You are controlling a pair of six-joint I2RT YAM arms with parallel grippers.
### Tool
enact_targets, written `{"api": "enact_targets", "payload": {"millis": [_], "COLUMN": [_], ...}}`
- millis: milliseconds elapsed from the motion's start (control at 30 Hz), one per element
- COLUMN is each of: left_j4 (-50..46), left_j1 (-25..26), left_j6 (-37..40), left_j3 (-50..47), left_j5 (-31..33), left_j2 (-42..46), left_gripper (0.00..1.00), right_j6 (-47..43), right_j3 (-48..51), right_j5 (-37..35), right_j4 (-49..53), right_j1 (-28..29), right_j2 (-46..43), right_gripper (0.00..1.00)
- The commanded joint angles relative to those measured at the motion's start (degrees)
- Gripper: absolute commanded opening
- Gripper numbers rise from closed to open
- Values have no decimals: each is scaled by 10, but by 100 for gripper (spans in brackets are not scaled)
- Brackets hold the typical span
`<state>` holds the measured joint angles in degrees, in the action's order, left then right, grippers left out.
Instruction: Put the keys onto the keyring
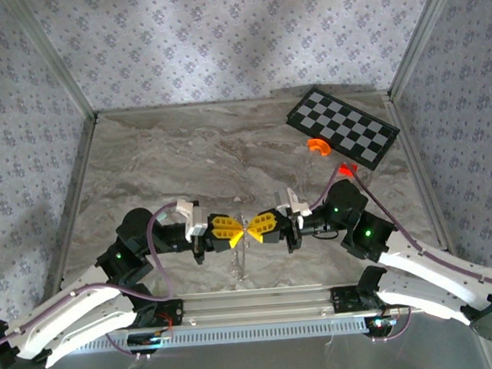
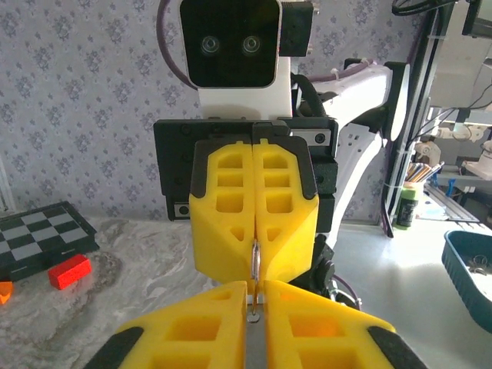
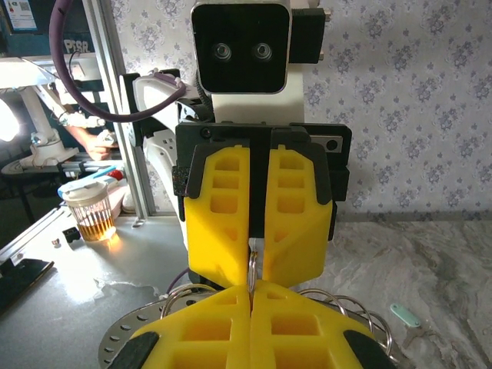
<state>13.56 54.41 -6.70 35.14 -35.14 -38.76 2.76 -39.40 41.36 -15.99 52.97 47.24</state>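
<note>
High over the near middle of the marble table (image 1: 185,155), my two yellow-fingered grippers meet tip to tip. The right gripper (image 1: 254,227) (image 3: 251,288) is shut on the thin silvery keyring (image 2: 256,257) (image 3: 251,265), which stands edge-on between its pads. The left gripper (image 1: 239,230) (image 2: 256,296) faces it, closing on the ring. A fine chain (image 1: 241,265) hangs below the meeting point. A key is in view.
A checkerboard (image 1: 343,127) lies at the back right, with an orange curved piece (image 1: 318,146) and a red block (image 1: 346,170) beside it. Several wire loops (image 3: 346,304) sit on a perforated metal disc (image 3: 131,338) below the fingers. A mint-tagged key (image 3: 406,317) lies on the marble.
</note>
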Motion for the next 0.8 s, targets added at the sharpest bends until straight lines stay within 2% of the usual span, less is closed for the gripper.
{"api": "enact_targets", "payload": {"millis": [0, 167, 567, 667, 767], "left_j4": [21, 20, -9, -31, -52], "left_j1": [6, 7, 7, 7, 7], "left_j6": [10, 12, 36, 51, 66], "left_j3": [24, 25, 23, 27, 30], "left_j5": [2, 7, 46, 60, 75], "left_j2": [-5, -5, 14, 14, 13], "left_gripper": [9, 0, 0, 0, 0], "right_j6": [-14, -19, -47, -60, -77], "right_j3": [-1, -2, -6, -11, -25], "right_j5": [1, -1, -40, -67, -85], "right_j4": [-11, -1, 50, 81, 123], "right_j1": [5, 5, 5, 5, 4], "right_j2": [-7, -10, -21, -28, -36], "right_gripper": [0, 0, 0, 5, 15]}}
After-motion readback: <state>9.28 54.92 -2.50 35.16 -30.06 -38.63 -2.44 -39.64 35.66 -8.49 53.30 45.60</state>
